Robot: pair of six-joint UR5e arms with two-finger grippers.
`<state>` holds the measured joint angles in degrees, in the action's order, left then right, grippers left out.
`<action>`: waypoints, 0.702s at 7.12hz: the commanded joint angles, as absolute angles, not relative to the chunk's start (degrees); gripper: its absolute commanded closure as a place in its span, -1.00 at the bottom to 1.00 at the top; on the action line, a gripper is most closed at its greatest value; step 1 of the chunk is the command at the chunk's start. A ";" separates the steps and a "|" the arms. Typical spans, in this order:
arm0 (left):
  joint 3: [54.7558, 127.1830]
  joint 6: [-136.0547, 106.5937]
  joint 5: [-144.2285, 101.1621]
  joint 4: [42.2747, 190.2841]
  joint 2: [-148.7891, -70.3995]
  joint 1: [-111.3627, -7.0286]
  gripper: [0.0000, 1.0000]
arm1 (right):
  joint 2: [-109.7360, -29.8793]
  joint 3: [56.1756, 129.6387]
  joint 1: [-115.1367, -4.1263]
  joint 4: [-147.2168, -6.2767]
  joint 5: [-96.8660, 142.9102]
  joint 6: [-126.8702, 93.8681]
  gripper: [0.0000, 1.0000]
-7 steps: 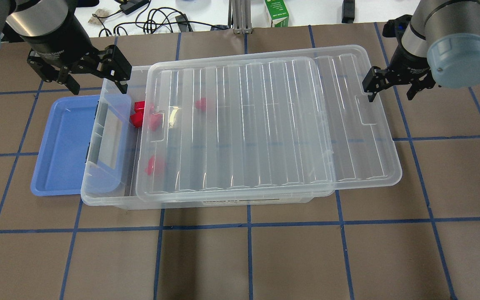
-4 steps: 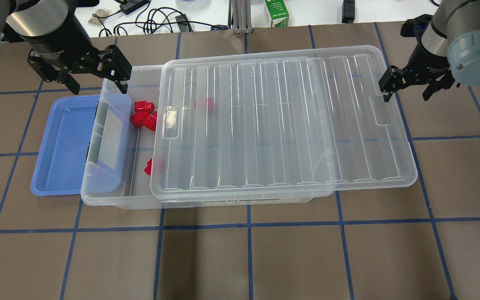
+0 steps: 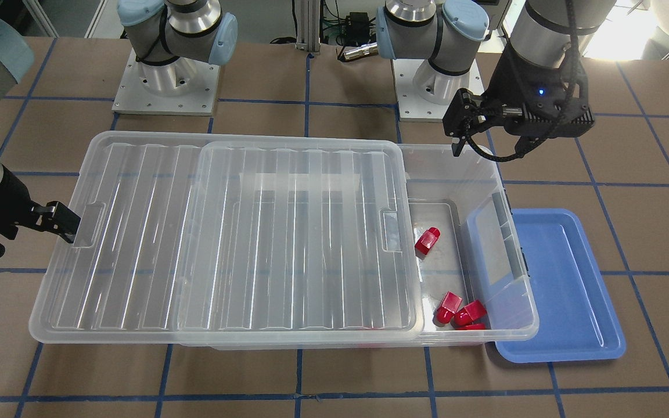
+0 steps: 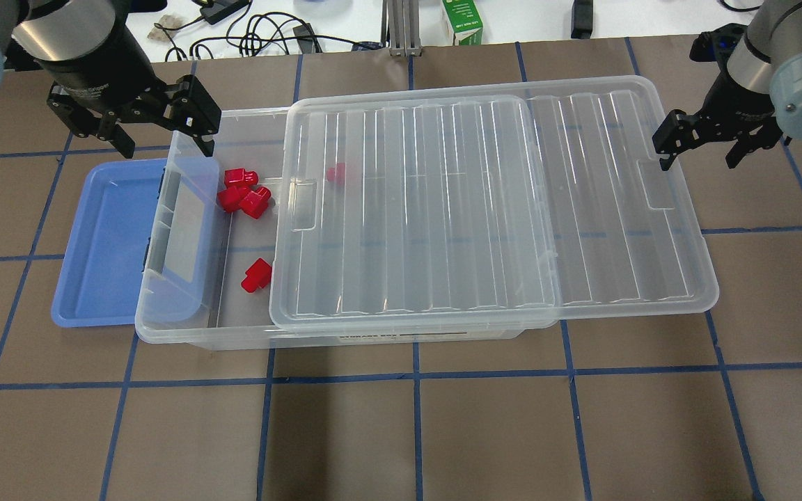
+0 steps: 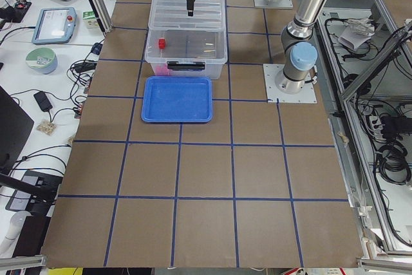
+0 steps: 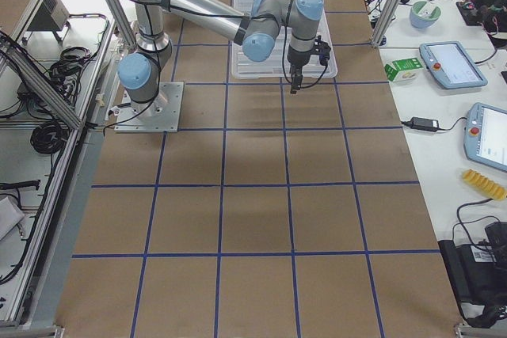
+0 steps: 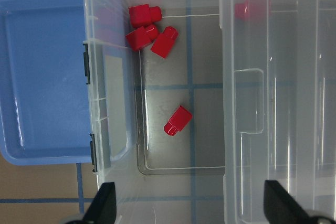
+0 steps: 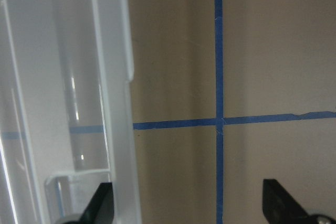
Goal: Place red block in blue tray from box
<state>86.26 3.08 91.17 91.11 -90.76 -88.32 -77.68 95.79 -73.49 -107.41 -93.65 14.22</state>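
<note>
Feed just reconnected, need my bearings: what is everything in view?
red blocks: five, red, in the box; three clustered, one alone, one under the lid.
blue tray: one, blue, at the box's left end.
box: one, clear, on the table.
lid: one, clear, offset toward the robot's right, overhanging the box.
carton: one, green, beyond the table's far edge.
left hand: one, black, open, above the box's uncovered left end.
right hand: one, black, open, at the lid's right end.

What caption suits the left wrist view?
Open left claw over box: four red blocks uncovered beside offset lid, blue tray alongside.
</note>
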 commanded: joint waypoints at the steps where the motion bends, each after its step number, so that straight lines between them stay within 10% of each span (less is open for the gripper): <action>1: 87.18 5.09 90.88 90.36 -90.36 -88.33 -1.00 | -77.70 95.97 -72.08 -107.40 -94.48 15.46 -1.00; 5: 92.26 6.84 90.61 85.80 -94.64 -88.16 -1.00 | -80.40 93.88 -72.94 -103.55 -93.52 15.12 -1.00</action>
